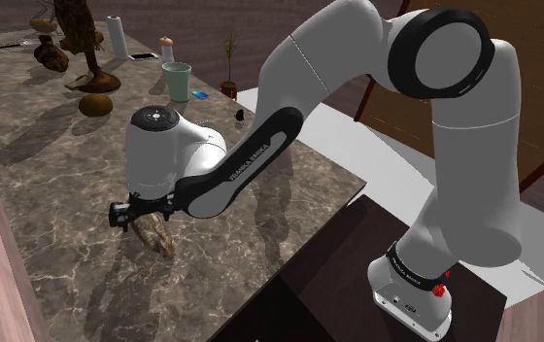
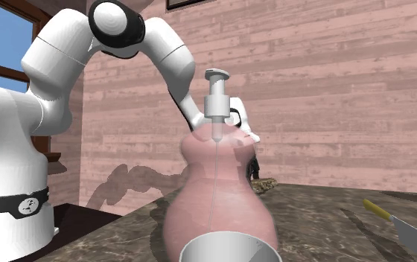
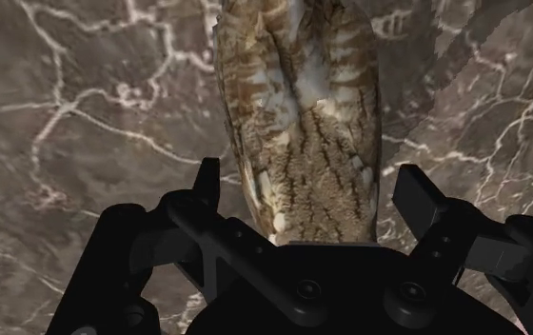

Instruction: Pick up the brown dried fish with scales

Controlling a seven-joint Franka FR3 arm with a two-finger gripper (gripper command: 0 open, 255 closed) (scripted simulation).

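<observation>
Brown dried fish [image 3: 298, 114] lying between the spread fingers of the gripper [image 3: 312, 190]

Scaly, tapered and streaked with white, the fish lies flat on the dark, white-veined marble countertop [image 3: 84, 114]. The black fingers stand apart on either side and do not clasp it. Farther along the counter stands a pale green cup [image 1: 176, 81], contents unseen.

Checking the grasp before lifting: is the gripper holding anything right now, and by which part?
Nothing is held yet. The gripper is open, its fingers straddling one end of the brown dried fish without clasping it.
</observation>
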